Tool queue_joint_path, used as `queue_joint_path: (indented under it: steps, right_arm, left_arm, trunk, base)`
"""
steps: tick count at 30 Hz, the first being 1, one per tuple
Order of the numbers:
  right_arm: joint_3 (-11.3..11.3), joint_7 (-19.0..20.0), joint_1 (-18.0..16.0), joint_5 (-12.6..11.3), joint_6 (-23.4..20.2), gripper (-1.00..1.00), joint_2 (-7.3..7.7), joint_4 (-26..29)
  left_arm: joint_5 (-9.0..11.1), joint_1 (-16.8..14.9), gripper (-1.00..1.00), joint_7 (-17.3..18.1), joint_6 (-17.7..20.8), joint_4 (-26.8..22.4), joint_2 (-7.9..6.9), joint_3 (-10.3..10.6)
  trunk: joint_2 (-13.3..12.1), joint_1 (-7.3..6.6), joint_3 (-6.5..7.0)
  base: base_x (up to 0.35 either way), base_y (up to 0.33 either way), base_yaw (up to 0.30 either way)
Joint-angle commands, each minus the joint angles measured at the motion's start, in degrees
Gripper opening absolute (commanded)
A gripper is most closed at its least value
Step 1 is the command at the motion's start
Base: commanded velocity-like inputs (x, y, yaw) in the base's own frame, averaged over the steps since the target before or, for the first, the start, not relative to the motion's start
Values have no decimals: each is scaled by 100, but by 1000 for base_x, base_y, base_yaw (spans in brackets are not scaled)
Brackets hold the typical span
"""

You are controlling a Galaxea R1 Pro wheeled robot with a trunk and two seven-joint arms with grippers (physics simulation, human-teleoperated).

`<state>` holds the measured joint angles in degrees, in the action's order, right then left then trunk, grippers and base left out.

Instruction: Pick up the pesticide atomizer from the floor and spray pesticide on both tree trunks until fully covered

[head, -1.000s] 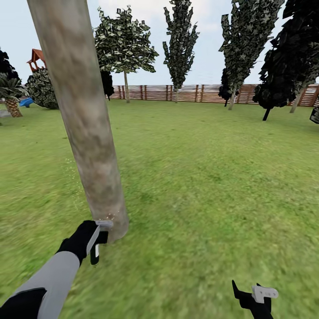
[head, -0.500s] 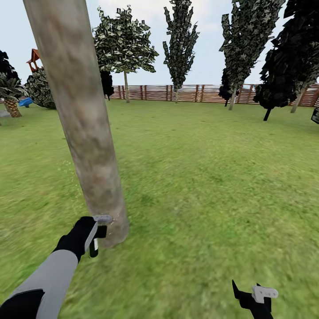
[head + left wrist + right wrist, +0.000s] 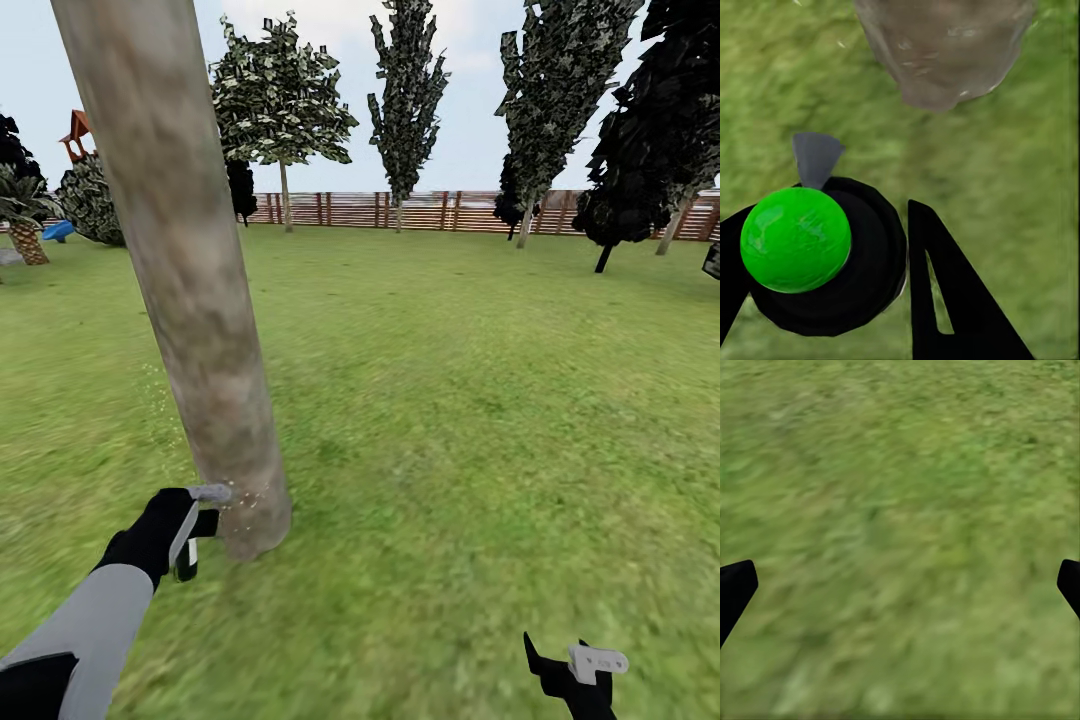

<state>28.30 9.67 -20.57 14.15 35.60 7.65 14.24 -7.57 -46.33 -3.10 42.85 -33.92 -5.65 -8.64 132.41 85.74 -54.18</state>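
A thick, mottled grey-brown tree trunk (image 3: 190, 280) rises from the grass at the left, and its base (image 3: 945, 52) appears in the left wrist view. My left gripper (image 3: 188, 540) is shut on the pesticide atomizer (image 3: 205, 510), just left of the trunk's foot. The atomizer (image 3: 825, 270) is a black round bottle with a bright green cap and a grey nozzle (image 3: 816, 157) facing the trunk. Tiny white specks of pesticide (image 3: 248, 495) float at the trunk's base. My right gripper (image 3: 580, 665) hangs open over bare grass at the lower right, its fingertips (image 3: 735, 589) wide apart.
More trees (image 3: 283, 100) stand far back along a brown slatted fence (image 3: 400, 210). Dark bushes (image 3: 650, 150) fill the right, with a dark object (image 3: 712, 260) at the right edge. A striped plant (image 3: 25, 215) and a red-roofed play structure (image 3: 80, 135) are far left. Lawn (image 3: 470, 400) stretches ahead.
My left gripper has carried the atomizer leftward, slightly away from the trunk's base. The right gripper has not moved.
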Motion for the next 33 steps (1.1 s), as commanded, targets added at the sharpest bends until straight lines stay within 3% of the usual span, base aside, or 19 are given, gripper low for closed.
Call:
queue_joint_path:
  steps: [1, 3, 7, 16, 22, 26, 29, 31, 33]
  right_arm:
    - [0, 0, 0, 0, -1, 100, 0, 0]
    - [0, 0, 0, 0, 0, 100, 0, 0]
    - [0, 0, 0, 0, 0, 100, 0, 0]
    - [0, 0, 0, 0, 0, 100, 0, 0]
    - [0, 0, 0, 0, 0, 100, 0, 0]
    - [0, 0, 0, 0, 0, 100, 0, 0]
    - [0, 0, 0, 0, -2, 100, 0, 0]
    - [0, 0, 0, 0, 0, 100, 0, 0]
    - [0, 0, 0, 0, -5, 100, 0, 0]
  left_arm:
    - [-36, -1, -100, 0, 3, -36, 62, 1]
    - [-33, 27, -100, 5, 4, -254, 343, 3]
    - [-44, 37, -100, 11, 4, -356, 562, 10]
    - [-73, 4, -100, 8, 19, -640, 447, -22]
    - [-44, -12, -100, 3, 45, -813, 640, 11]
    - [-45, -16, -100, 13, 248, -961, 553, -20]
    - [-37, -2, -100, 19, 338, -1167, 306, -37]
    - [-37, 5, -100, 20, 350, -1198, 253, -34]
    - [-38, 24, -100, 20, 355, -1218, 302, 2]
  trunk:
    - [0, 0, 0]
    - [0, 0, 0]
    - [0, 0, 0]
    - [0, 0, 0]
    - [0, 0, 0]
    - [0, 0, 0]
    - [0, 0, 0]
    - [0, 0, 0]
    - [0, 0, 0]
  base:
    - [0, 0, 0]
    - [0, 0, 0]
    - [-106, 0, 0]
    - [-91, 0, 0]
    - [0, 0, 0]
    - [0, 0, 0]
    - [0, 0, 0]
    - [0, 0, 0]
    - [-156, 0, 0]
